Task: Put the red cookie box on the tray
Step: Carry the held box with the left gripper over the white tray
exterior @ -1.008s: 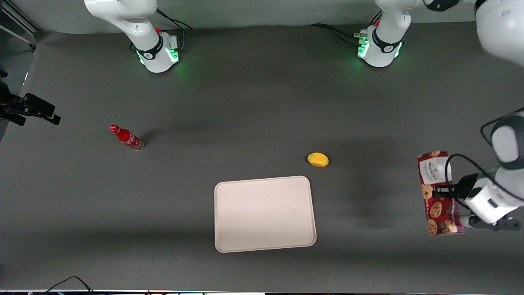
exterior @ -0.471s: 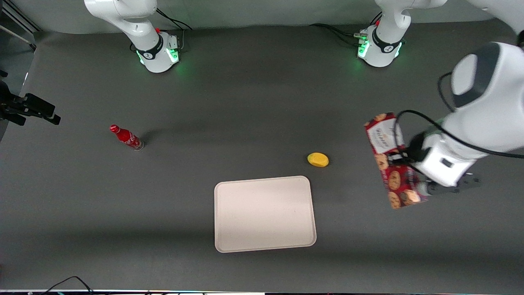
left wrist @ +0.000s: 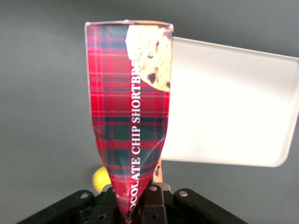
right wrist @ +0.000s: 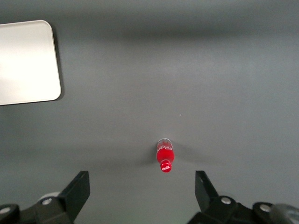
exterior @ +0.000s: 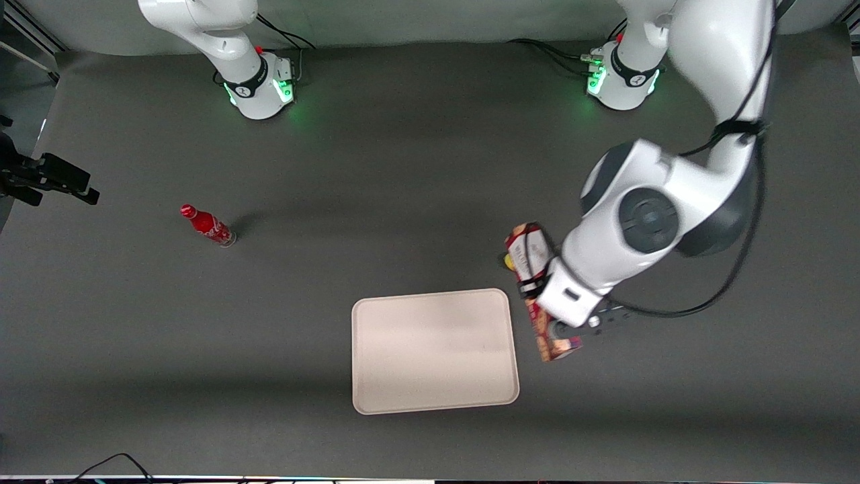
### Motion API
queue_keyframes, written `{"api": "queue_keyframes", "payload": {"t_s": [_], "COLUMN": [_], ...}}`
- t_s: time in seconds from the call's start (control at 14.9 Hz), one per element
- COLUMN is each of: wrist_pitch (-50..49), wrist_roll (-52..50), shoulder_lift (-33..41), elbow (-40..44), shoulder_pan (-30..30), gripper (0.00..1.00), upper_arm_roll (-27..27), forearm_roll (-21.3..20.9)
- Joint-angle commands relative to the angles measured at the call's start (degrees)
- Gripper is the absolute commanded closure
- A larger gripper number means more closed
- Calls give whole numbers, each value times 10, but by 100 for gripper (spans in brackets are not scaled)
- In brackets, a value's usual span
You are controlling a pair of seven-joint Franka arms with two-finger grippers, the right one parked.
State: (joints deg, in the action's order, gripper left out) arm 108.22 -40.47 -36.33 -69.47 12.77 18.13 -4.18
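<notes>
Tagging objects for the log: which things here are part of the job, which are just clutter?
Job: red cookie box, held off the table in the left gripper, beside the tray.
Clutter: red bottle, standing toward the parked arm's end; yellow object, under the box.

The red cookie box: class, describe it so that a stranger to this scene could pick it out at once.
Start at the tray, the biggest item on the table. Just off its edge toward the working arm's end, the gripper holds the red cookie box in the air. It is a long plaid carton with cookie pictures, unlike the small red bottle.
</notes>
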Motion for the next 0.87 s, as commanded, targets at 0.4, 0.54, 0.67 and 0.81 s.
{"api": "queue_keyframes", "payload": {"t_s": [0.4,0.54,0.67,0.81], "wrist_pitch": [194,208,216,235], "wrist_roll": [22,21,21,18], "shoulder_lift": [-147,-160,-170,-179], "elbow": [21,29,32,35], "shoulder_pan": [11,22,43,77], "gripper": [100,100,100,100], "upper_arm_roll": [-18,-24,-38,-74], "forearm_roll": [-57,-68,-69,-70]}}
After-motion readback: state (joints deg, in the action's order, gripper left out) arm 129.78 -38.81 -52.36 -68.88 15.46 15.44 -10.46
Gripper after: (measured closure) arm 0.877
